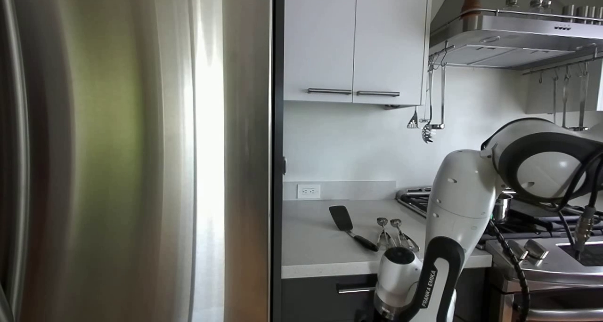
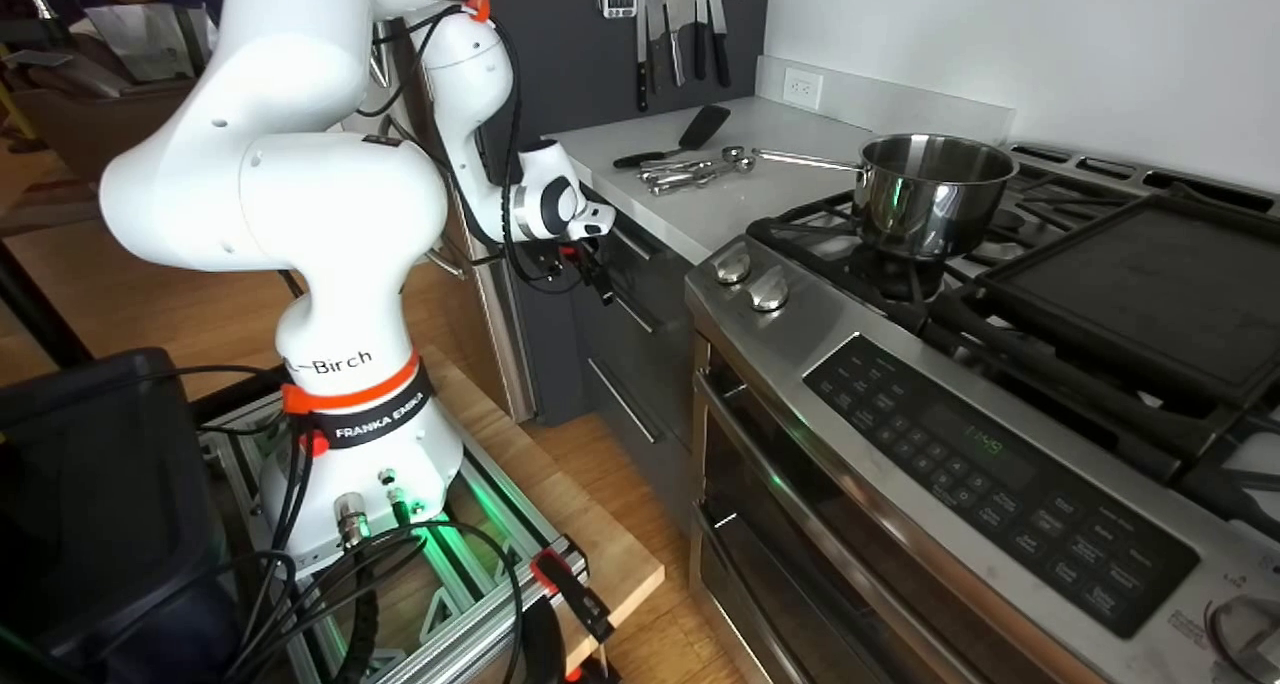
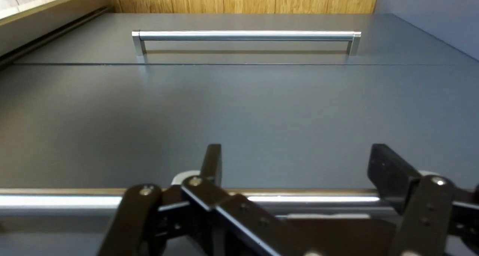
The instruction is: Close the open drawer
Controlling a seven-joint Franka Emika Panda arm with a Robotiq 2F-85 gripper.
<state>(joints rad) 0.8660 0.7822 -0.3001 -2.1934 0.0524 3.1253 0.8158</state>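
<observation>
The dark-grey drawer front (image 3: 239, 117) fills the middle of the wrist view. Its long silver bar handle (image 3: 60, 201) crosses the bottom of that view, partly hidden by the fingers. My gripper (image 3: 295, 162) is open with nothing between its fingertips, which are spread along the handle's length. I cannot tell whether they touch. In an exterior view my gripper (image 2: 603, 286) is beside the stacked dark-grey drawer fronts (image 2: 645, 369), pointing downward. In an exterior view the top drawer front (image 1: 311, 301) shows under the counter, where the gripper is out of frame. No clear gap shows how far any drawer stands out.
A lower drawer's handle (image 3: 247, 35) sticks out near the floor. The counter (image 2: 760, 184) overhangs the drawers and holds a spatula (image 2: 705, 126) and scoops. The steel oven (image 2: 790, 444) stands beside the drawers, with a pot (image 2: 925, 204) on the stove. The steel fridge (image 1: 141, 148) flanks them.
</observation>
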